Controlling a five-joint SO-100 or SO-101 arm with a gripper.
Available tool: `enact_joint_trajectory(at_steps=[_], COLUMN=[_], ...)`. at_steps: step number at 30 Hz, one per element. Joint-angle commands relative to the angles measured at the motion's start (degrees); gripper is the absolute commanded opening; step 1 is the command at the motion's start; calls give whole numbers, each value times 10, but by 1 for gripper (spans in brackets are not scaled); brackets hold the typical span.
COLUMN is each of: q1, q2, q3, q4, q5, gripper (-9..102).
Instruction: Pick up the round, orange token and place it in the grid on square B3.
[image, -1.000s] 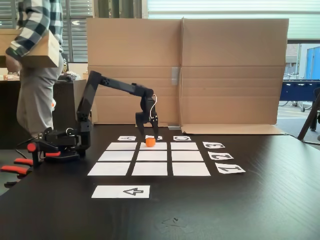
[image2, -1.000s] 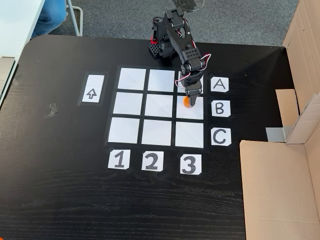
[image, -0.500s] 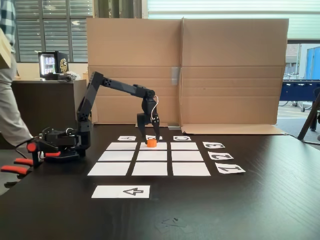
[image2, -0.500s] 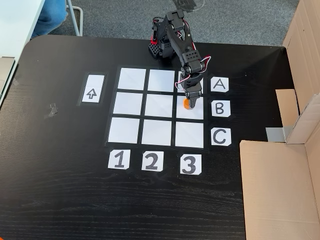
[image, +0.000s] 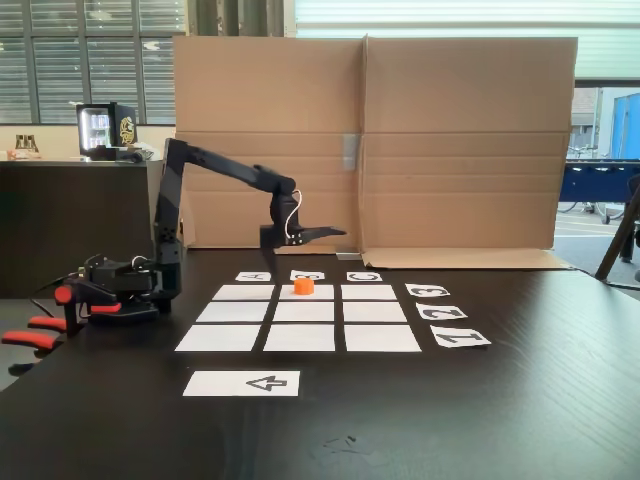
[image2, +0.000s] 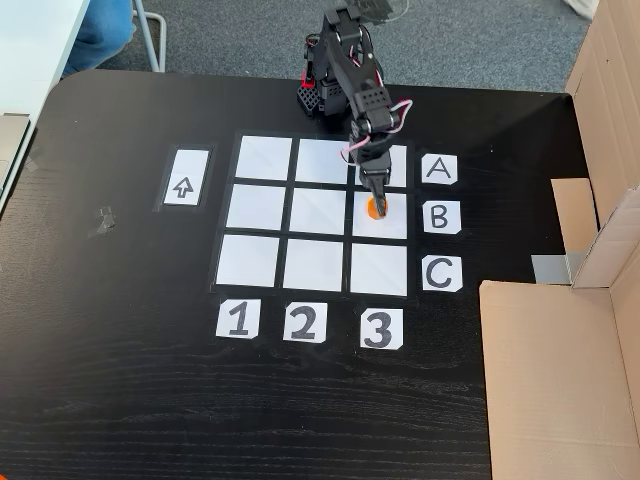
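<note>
The orange token (image: 303, 286) (image2: 372, 211) lies free on square B3 (image: 321, 293) (image2: 393, 226), the far middle rectangle of the grid (image: 300, 312) (image2: 322, 213) in the side-on fixed view, beside the B card. My gripper (image: 340, 233) (image2: 379, 203) hangs well above the token, pointing down, with one finger swung out level to the right in that view. Its jaws are wide open with nothing between them. Seen from above in the other fixed view, the fingertip overlaps the token's upper edge.
Letter cards A, B, C (image2: 439, 216) and number cards 1, 2, 3 (image2: 301, 322) edge the grid. An arrow strip (image: 241, 383) (image2: 185, 178) lies beside it. A cardboard wall (image: 370, 140) stands behind, and orange-handled clamps (image: 40, 330) hold the arm's base.
The gripper let go of the token on the B3 rectangle, rose, and its jaws opened wide. The person at the left has walked out of sight.
</note>
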Motion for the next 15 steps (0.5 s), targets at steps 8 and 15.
enact_joint_trajectory(at_steps=[8, 15], q1=[115, 381], q2=[426, 705], q3=[295, 397], q4=[-111, -114], q5=[-25, -148], gripper=[94, 84])
